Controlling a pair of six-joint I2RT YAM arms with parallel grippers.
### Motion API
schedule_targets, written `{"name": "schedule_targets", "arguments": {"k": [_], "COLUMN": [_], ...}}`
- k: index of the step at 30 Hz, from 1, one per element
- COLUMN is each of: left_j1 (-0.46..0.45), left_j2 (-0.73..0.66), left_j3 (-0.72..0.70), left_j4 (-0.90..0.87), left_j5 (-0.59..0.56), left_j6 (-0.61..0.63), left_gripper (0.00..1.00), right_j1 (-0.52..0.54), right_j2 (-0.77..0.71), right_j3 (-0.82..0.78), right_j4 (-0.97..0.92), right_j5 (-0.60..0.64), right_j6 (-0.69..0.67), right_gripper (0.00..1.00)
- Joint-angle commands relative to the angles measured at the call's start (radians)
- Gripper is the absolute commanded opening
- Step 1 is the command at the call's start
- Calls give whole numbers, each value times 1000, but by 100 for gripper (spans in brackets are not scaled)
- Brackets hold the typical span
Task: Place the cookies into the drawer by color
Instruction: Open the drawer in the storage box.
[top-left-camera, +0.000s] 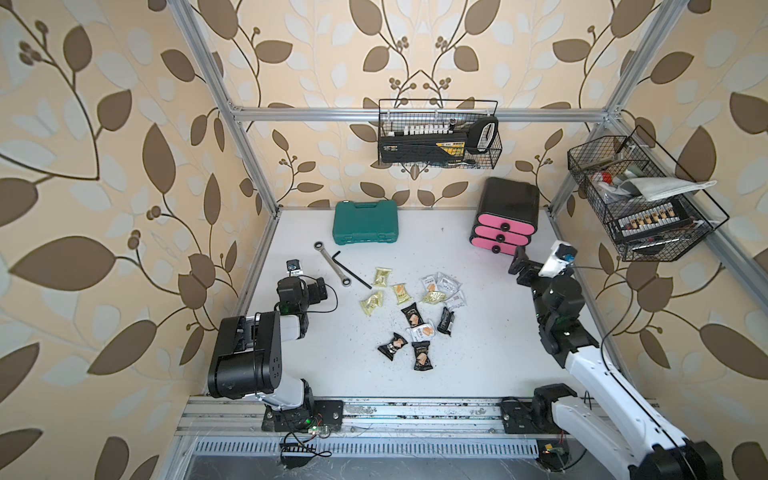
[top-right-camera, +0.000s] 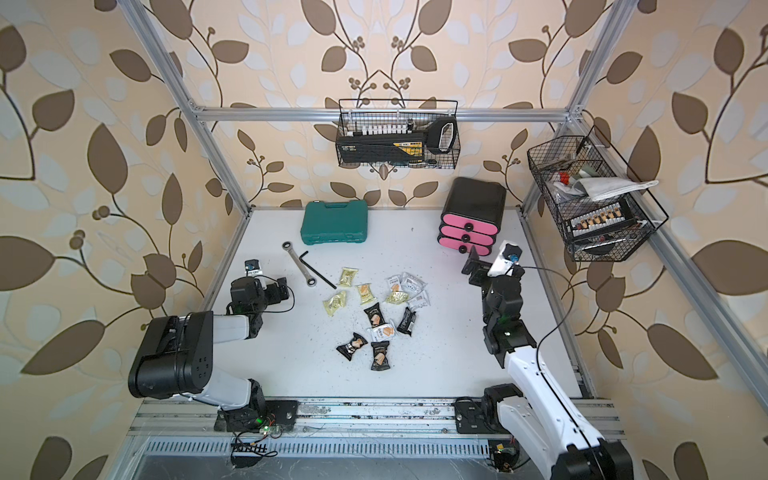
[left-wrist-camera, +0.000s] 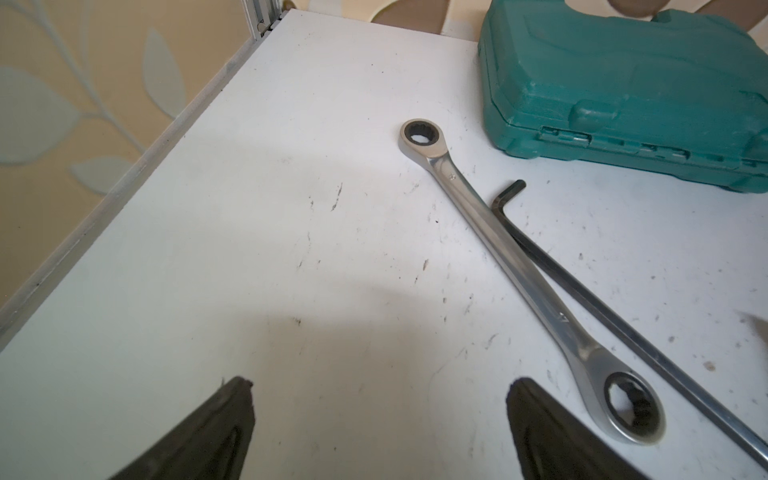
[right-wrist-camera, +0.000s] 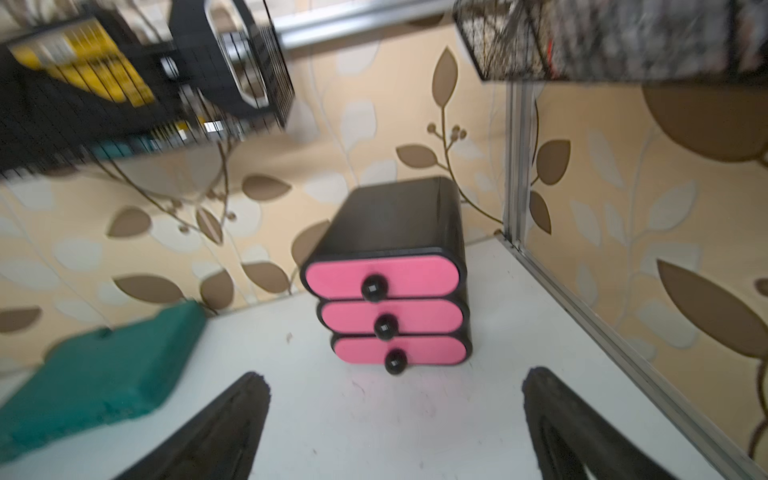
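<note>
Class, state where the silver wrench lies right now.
In both top views the silver wrench lies left of the cookies, alongside the black hex key, in front of the green case.

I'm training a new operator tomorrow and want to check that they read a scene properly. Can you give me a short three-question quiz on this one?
1. True or false: all three pink fronts of the drawer are shut.
2. What lies right beside the wrench? A) a hex key B) a screwdriver C) scissors
3. Fill in: the left gripper and the right gripper both stand ____, holding none of the cookies.

Key: 1 true; 2 A; 3 open.
</note>
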Motion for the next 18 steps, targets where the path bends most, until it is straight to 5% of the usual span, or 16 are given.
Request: {"name": "schedule_targets", "arguments": {"k": [1, 4, 6, 8, 13, 18], "left_j1": [-5, -8, -30, -35, -245, -430], "left_j2": [-14, -72, -194, -290, -389, -219], "left_j3": [14, 14, 114, 193, 507, 860], "left_j4": [32, -10, -305, -484, -823, -929], "left_j5": [17, -20, -175, -169, -111, 189], "left_j6": [-6, -18, -88, -151, -265, -214], "left_gripper": [98, 98, 98, 98, 98, 98], "right_j1": [-9, -70, -159, -235, -310, -335], "right_j2": [25, 104, 170, 241, 435, 621], "right_j3": [91, 189, 212, 192, 198, 221], "right_j4": [-424, -467, -394, -227, 7, 207], "right_j5": [-206, -501, -724, -866, -915, -902], "right_j6": [270, 407, 572, 746, 956, 1061], "right_gripper": [98, 99, 99, 99, 97, 90]}}
